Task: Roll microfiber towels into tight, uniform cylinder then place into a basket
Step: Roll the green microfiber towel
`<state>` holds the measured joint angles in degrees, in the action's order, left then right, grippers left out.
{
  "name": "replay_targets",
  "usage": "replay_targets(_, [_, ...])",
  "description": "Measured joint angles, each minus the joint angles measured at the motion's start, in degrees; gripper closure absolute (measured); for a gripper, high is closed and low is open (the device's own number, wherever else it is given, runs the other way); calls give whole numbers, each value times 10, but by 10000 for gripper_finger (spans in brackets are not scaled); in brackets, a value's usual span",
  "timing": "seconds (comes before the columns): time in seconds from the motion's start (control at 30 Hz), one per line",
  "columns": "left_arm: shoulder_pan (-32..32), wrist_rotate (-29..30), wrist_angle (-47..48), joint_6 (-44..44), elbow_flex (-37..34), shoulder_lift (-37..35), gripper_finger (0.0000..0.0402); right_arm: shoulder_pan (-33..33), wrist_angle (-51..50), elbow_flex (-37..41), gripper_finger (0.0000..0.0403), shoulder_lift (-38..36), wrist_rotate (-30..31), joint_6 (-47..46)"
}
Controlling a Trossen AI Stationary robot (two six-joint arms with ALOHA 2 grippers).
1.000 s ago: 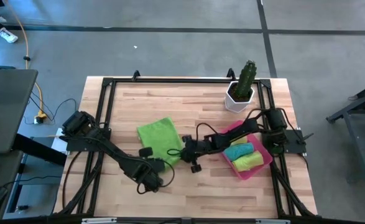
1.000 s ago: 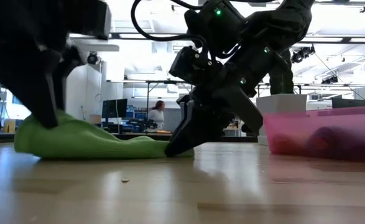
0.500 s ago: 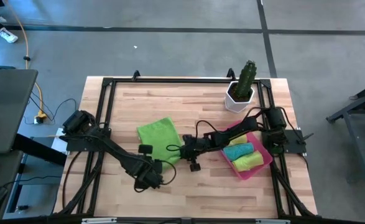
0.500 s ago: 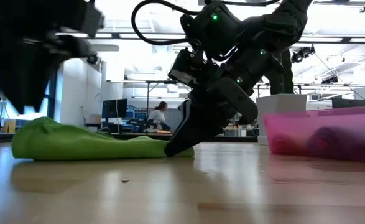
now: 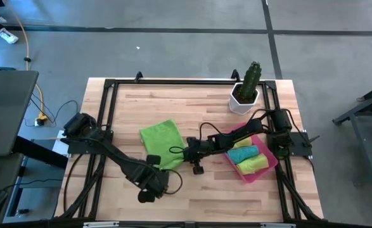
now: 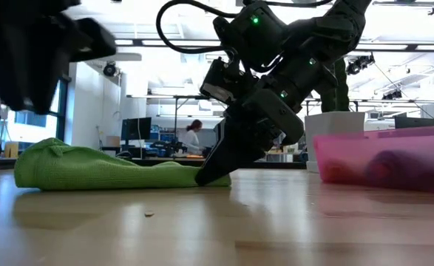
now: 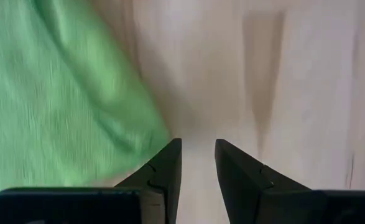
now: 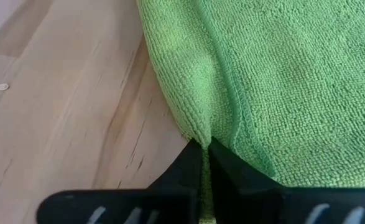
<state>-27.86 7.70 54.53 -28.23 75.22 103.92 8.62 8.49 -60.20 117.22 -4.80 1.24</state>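
Step in hand: rolling the flat lime green microfiber towel [image 5: 160, 140], spread mid-table on the pale wooden table [image 5: 192, 101]. Right gripper [image 8: 206, 147] is pinched tight on the towel's edge, at the side toward the basket. Left gripper [image 7: 198, 163] hangs above the table just off the towel's near edge, fingers a narrow gap apart, holding nothing. Translucent pink-red plastic basket [image 5: 269, 151] at the table's right already holds a teal and two yellow rolls. Next move likely needs both grippers on one edge, to fold it over and roll evenly.
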Motion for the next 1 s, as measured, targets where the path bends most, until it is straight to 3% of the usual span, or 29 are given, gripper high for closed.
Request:
replay_targets(0.1, [-3, 23, -48, 22, -11, 5, 307, 0, 0, 0, 400, 0, 0, 0])
replay_targets(0.53, [18, 71, -43, 14, -68, 28, 207, 0, 2, 0, 400, 0, -17, -15])
replay_targets(0.67, [23, 12, -92, 14, -110, 28, 200, 0, 2, 0, 400, 0, -17, -15])
replay_targets(0.77, [23, 8, -115, 2, -125, 25, 200, 0, 2, 0, 400, 0, -18, -14])
replay_targets(0.9, [22, 39, -103, -19, -128, 24, 202, 0, 2, 0, 400, 0, -18, -15])
replay_targets(1.0, [23, 69, -23, -35, -116, 21, 200, 0, 3, 1, 400, 0, -18, -14])
